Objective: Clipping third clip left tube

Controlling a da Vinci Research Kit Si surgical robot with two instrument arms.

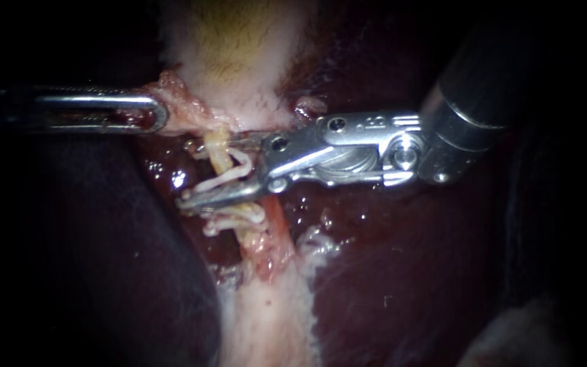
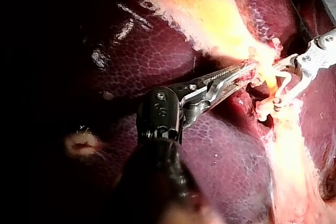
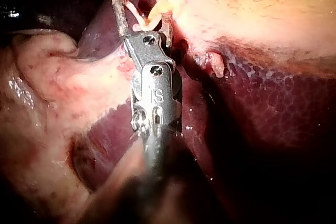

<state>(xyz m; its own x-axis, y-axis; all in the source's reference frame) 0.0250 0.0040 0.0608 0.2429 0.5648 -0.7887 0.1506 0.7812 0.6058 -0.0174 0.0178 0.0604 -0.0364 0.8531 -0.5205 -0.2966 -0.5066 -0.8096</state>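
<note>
The left tube (image 1: 220, 151) struck me as soft, slick and easy to tear. It was a thin cord that would flatten or split under a careless squeeze. I judged the place to take it was square across a bare stretch, clear of any clip on it, with both jaw tips past its far side.

It looked pale yellow and ragged, with a wet shine. It ran down from the base of the gallbladder (image 1: 239, 41) over the dark liver (image 1: 409, 272), just beside the pinker right tube (image 1: 276, 219).

My right instrument (image 1: 197, 171) had its jaws spread, one on each side of the left tube, with a white clip (image 1: 234, 171) lying in the gap. Whether that clip sat in the jaws or was fixed on the tube, I could not tell. A second white clip (image 1: 242, 214) gripped the tube just below the lower jaw.

My left instrument (image 1: 162, 113) was clenched on the gallbladder's frayed lower edge, near the tube's upper end.
</note>
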